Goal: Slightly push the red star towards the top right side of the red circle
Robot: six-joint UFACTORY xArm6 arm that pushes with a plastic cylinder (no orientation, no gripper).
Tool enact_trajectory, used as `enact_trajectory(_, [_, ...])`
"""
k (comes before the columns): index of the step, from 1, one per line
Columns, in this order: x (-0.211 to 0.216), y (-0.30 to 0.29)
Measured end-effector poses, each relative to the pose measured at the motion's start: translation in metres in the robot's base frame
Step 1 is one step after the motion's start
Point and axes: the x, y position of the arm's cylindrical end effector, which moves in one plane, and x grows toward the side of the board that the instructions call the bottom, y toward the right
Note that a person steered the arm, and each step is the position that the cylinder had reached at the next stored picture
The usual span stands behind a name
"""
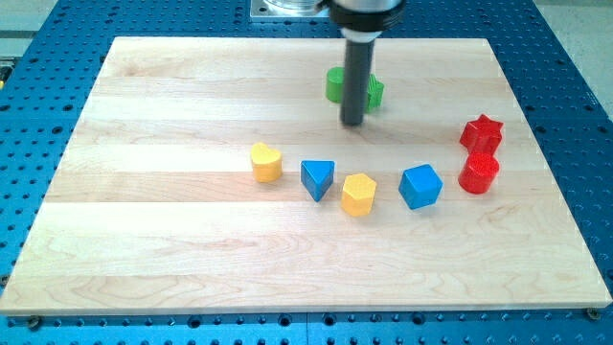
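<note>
No writing shows. My tip (352, 123) rests at 6 o'clock of the green blocks (335, 84); red star (482, 132) touches red circle (478, 173) at its 12 o'clock. No claw shows.

Red blocks: 2, a star (481, 132) w/ a circle (478, 174) touching at its 6 o'clock. Blue: 2, a triangle (318, 178) & a cube (420, 186). Yellow: 2, a heart-like one (266, 162) & a hexagon (358, 195). Green: 2, a cylinder & a star behind the rod. Approx. 8 blocks total on 1 wooden board (172, 240).
</note>
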Motion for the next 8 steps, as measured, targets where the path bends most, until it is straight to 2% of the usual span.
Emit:
enact_trajectory(1, [-0.035, 0.023])
enact_trajectory(3, [-0.035, -0.061])
enact_trajectory(4, [-0.037, -0.071])
enact_trajectory(5, [0.015, -0.038])
enact_trajectory(6, [0.051, 0.022])
enact_trajectory(7, [0.041, 0.068])
enact_trajectory(8, [0.003, 0.086])
